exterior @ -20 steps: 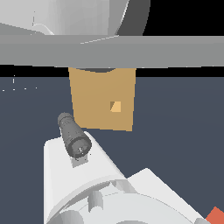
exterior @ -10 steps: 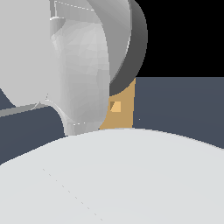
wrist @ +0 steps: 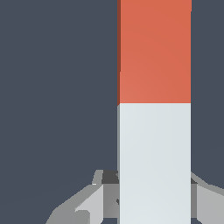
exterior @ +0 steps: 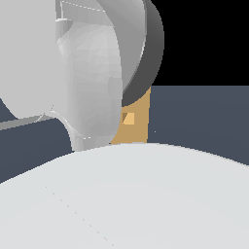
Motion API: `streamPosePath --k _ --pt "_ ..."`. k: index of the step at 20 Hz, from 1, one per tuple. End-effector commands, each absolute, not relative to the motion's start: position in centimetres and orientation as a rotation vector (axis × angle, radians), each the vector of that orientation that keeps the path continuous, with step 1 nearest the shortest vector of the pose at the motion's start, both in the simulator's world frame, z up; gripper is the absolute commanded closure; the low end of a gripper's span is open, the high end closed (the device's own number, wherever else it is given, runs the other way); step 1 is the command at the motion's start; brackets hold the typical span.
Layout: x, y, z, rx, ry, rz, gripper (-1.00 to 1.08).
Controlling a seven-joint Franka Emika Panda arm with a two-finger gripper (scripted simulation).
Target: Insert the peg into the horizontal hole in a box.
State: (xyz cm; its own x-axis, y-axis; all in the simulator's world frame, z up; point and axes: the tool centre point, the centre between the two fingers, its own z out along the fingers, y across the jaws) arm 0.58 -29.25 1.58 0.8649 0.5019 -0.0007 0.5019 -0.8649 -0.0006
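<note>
In the wrist view the peg [wrist: 154, 131] fills the frame lengthwise, its pale half nearest the camera and its red-orange half beyond. The jaws [wrist: 148, 197] flank the pale half on both sides, close against it, and appear closed on the peg. A plain dark floor lies behind; neither box nor hole shows in this view.

In the exterior view the arm [exterior: 87, 73] blocks most of the frame at close range. Past it, a narrow strip of the box [exterior: 138, 121] is visible, with the hole [exterior: 128, 118] showing as a lighter square in its face. The peg is hidden here, so its distance from the hole cannot be read.

Judged step: peg grasped, transport or alignment in hand, insertion not yet made. The next move calls for setting the peg axis level and in line with the hole, with its square section matched to the opening, then advancing straight along that axis.
</note>
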Motion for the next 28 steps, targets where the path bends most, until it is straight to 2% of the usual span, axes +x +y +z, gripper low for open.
streamPosePath --k 1,10,19,28 --pt "0.6 -29.1 1.6 -3.031 -0.824 0.001 1.08" --pt "1.7 -25.8 2.9 -2.962 -1.047 0.001 1.08" --pt "2.2 -18.3 5.6 -2.757 -1.508 0.001 1.08" --pt "0.2 -11.3 8.2 -2.493 -1.914 0.001 1.08"
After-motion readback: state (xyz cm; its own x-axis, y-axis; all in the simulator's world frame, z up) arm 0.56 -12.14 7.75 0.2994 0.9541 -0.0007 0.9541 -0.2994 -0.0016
